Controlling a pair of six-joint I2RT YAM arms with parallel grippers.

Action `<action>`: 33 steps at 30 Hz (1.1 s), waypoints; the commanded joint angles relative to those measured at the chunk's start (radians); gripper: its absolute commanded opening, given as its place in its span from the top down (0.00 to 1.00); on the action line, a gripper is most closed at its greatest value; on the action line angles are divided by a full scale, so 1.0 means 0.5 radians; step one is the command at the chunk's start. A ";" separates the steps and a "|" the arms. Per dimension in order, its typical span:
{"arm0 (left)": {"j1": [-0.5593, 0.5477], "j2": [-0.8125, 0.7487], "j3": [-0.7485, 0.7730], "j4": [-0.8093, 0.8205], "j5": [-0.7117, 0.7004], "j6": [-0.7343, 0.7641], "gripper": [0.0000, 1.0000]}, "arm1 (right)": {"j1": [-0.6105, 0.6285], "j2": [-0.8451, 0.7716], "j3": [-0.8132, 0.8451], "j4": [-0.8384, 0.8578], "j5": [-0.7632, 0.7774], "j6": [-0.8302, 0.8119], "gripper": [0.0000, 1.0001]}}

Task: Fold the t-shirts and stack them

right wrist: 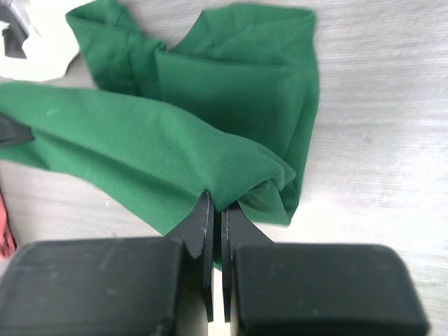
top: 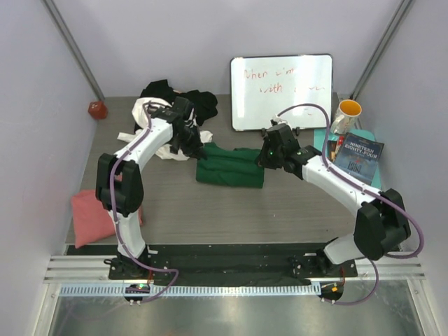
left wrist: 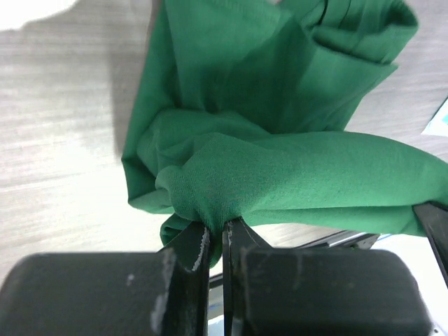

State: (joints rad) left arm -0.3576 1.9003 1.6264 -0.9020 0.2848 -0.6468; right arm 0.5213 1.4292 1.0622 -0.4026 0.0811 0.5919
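Observation:
The dark green t-shirt [top: 229,168] lies partly folded in the middle of the table, and both grippers hold its upper layer. My left gripper [top: 198,151] is shut on the shirt's left edge; in the left wrist view a bunch of green cloth [left wrist: 280,161] is pinched between the closed jaws of the gripper [left wrist: 217,234]. My right gripper [top: 263,159] is shut on the right edge, its jaws [right wrist: 215,210] closed on a fold of green cloth [right wrist: 210,105]. The white t-shirt [top: 166,151] and black t-shirt [top: 203,103] lie crumpled at the back left. The salmon pink t-shirt [top: 87,217] sits at the near left.
A whiteboard [top: 281,91] leans at the back. A yellow-lined mug [top: 348,110], a book [top: 358,158] and a teal mat [top: 323,140] are at the right. A small red ball [top: 97,109] rests at the far left. Walls enclose three sides.

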 commanded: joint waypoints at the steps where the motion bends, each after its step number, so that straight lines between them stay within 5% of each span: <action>1: 0.077 0.138 0.146 -0.073 0.010 0.045 0.95 | -0.094 0.142 0.115 0.066 -0.030 -0.015 0.99; 4: 0.102 0.264 0.260 -0.101 0.032 0.048 0.93 | -0.128 0.277 0.146 0.069 -0.088 0.010 0.98; 11: 0.114 0.522 0.600 -0.169 0.023 0.069 0.76 | -0.147 0.504 0.259 0.087 -0.104 0.037 0.73; 16: 0.138 0.626 0.751 -0.175 0.001 0.051 0.64 | -0.180 0.541 0.311 0.158 -0.046 0.080 0.66; 33: 0.252 0.802 1.107 -0.258 0.081 0.011 0.60 | -0.386 0.716 0.480 0.308 -0.261 0.231 0.66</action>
State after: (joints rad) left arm -0.2333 2.3455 2.1769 -1.0061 0.3145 -0.6498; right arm 0.3260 1.8244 1.2610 -0.2924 -0.0372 0.6968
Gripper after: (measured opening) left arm 0.391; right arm 0.336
